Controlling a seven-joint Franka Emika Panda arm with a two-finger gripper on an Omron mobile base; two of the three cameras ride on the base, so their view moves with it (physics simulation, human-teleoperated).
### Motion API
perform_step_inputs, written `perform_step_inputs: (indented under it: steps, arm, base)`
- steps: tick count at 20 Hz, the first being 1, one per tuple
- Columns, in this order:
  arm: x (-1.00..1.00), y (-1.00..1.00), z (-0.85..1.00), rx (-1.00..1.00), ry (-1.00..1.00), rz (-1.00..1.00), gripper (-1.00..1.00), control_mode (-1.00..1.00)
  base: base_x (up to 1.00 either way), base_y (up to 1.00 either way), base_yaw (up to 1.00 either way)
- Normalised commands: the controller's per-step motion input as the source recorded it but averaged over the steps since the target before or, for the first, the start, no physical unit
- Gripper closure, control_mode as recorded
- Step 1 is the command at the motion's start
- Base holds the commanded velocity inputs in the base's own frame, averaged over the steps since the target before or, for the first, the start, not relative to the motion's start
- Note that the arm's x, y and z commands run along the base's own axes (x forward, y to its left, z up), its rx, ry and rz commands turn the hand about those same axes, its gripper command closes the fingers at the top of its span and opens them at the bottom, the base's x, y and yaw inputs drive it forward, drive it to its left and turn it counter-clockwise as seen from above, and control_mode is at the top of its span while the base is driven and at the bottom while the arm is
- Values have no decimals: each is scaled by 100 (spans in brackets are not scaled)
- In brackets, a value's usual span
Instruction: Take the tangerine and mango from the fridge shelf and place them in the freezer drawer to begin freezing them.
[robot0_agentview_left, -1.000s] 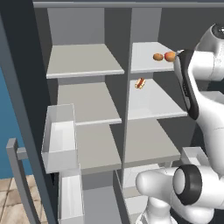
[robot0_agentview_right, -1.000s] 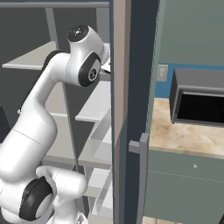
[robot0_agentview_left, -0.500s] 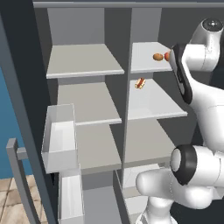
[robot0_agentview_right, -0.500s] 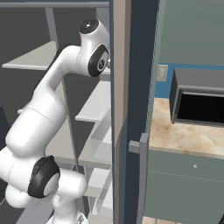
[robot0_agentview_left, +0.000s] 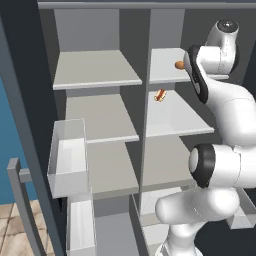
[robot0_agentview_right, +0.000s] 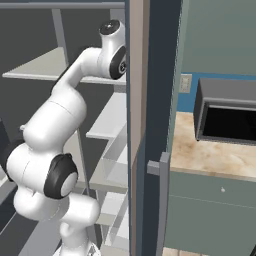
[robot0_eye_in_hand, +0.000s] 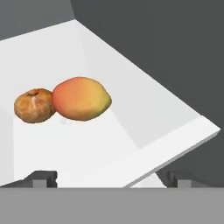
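Observation:
In the hand view the tangerine (robot0_eye_in_hand: 35, 105) and the mango (robot0_eye_in_hand: 82, 98) lie touching side by side on the white fridge shelf (robot0_eye_in_hand: 131, 113), the tangerine to the left. My gripper (robot0_eye_in_hand: 111, 178) is open and holds nothing. It sits short of the shelf's front edge, and both fruits lie ahead and left of centre. In the left base view my arm (robot0_agentview_left: 210, 75) reaches up in front of the top right shelf (robot0_agentview_left: 161, 62). One orange fruit (robot0_agentview_left: 179, 65) peeks out beside it; which one I cannot tell. The freezer drawer is hidden behind my base.
A red-and-tan hot dog (robot0_agentview_left: 160, 95) lies on the shelf below. Pale door bins (robot0_agentview_left: 67, 155) hang on the open left door. The right fridge door's edge (robot0_agentview_right: 145, 125) stands close beside my arm. A counter with a dark microwave (robot0_agentview_right: 227, 117) lies further right.
My arm has risen and swung in toward the top right shelf. It now covers one of the two fruits in the left base view. The jaws have stayed open.

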Motion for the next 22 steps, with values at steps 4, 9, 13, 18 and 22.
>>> perform_step_inputs:
  steps: [4, 9, 13, 18, 22]
  arm:
    - [59, -6, -1, 2, 0, 0, -100, -100]
    - [55, -14, -8, 1, 0, 0, -100, -100]
    - [35, -20, -13, 0, 0, 1, -100, -100]
    - [31, -9, -15, 0, -2, 1, -100, -100]
    - [28, 0, -13, 0, -5, 3, -100, -100]
  base:
    - [0, 0, 0]
    - [0, 0, 0]
    - [0, 0, 0]
    - [0, 0, 0]
    - [0, 0, 0]
